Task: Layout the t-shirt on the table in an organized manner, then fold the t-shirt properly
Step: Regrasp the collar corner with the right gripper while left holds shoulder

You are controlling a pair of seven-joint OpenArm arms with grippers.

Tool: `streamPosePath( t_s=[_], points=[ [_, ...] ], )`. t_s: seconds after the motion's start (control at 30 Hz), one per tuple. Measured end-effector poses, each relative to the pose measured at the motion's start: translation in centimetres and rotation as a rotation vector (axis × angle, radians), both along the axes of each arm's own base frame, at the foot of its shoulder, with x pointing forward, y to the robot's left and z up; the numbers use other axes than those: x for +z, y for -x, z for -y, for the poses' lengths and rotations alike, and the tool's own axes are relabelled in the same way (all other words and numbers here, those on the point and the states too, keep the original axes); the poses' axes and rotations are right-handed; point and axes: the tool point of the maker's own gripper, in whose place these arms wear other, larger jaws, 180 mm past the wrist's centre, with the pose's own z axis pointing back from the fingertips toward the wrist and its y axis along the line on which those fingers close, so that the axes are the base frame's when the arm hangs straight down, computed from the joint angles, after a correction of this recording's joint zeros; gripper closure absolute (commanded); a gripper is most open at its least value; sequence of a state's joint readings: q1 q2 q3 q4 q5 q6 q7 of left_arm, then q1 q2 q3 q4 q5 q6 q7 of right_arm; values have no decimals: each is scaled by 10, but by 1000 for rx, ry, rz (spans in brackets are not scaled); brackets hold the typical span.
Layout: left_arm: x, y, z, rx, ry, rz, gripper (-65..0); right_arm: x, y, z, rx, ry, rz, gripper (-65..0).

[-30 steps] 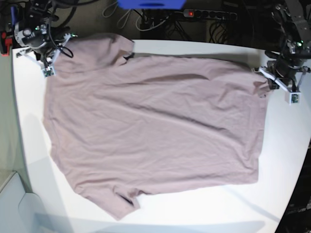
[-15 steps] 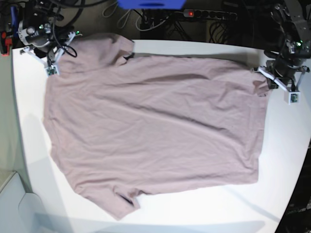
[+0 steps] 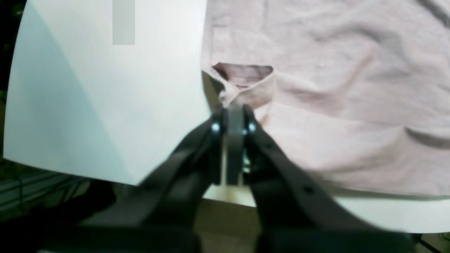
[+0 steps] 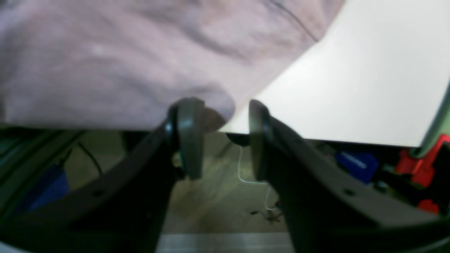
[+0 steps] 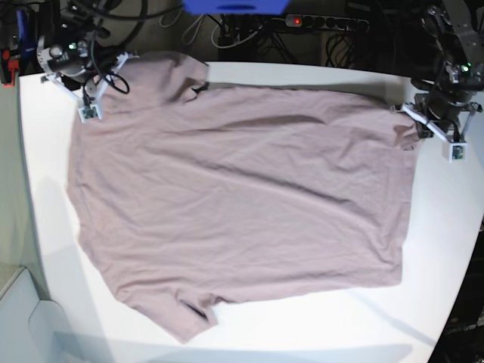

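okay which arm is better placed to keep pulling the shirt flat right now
Left. The left gripper is shut on the t-shirt at its hem corner; the right gripper stands open at the other end, gripping nothing.

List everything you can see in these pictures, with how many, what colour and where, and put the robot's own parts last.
t-shirt: one, dusty mauve-pink, spread flat across most of the table.
table: one, white, fills most of the base view.
power strip: one, black with a red switch, behind the table's far edge.
blue object: one, blue, at the top edge of the base view.
left gripper: one, black, shut on the t-shirt's edge at the table's rim.
right gripper: one, black, jaws apart at the table's far corner, nothing between them.
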State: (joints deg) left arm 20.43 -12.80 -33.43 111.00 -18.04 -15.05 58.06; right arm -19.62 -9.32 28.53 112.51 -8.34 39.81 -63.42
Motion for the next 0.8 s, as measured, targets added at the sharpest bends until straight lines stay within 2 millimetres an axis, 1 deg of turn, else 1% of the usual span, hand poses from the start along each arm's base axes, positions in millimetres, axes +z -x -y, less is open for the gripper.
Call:
streamPosePath(
  t_s=[0.13, 0.63, 0.8],
  points=[
    [0, 0, 0, 0, 2, 1, 0, 0, 1, 1, 0, 6, -5, -276],
    [0, 0, 0, 0, 0, 0, 0, -4, 3, 0, 0, -4, -15, -273],
    [0, 0, 0, 0, -1, 0, 0, -18, 6, -4, -4, -38, -41, -273]
  ],
)
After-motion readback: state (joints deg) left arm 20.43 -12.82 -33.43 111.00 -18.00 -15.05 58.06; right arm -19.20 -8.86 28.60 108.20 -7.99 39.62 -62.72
